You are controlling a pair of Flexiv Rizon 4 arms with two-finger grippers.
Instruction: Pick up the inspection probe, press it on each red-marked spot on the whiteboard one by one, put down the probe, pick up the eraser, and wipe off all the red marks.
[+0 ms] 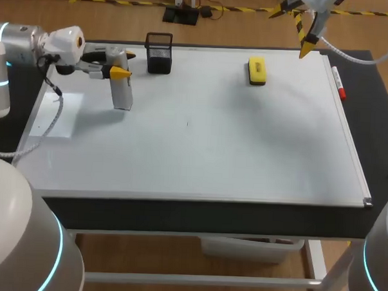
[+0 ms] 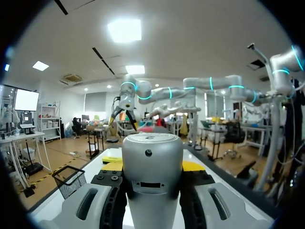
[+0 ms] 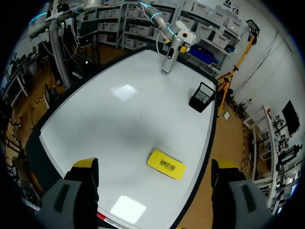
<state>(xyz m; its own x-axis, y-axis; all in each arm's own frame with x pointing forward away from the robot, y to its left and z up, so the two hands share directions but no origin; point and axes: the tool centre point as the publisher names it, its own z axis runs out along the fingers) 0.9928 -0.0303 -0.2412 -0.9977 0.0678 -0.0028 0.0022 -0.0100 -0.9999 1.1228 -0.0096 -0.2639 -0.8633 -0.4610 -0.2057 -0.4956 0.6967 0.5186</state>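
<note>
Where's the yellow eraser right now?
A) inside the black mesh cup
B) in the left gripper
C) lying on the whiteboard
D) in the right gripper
C: the eraser lies flat on the whiteboard with nothing touching it. The left gripper holds the inspection probe instead.

My left gripper (image 1: 123,64) clasping the inspection probe (image 1: 123,94) over the far left of the whiteboard (image 1: 245,148), black mesh cup (image 1: 159,54) just beside; yellow eraser (image 1: 256,69) lying further right, my right gripper (image 1: 290,30) spread wide above the far right corner, red marker (image 1: 338,82) alongside that edge
</note>
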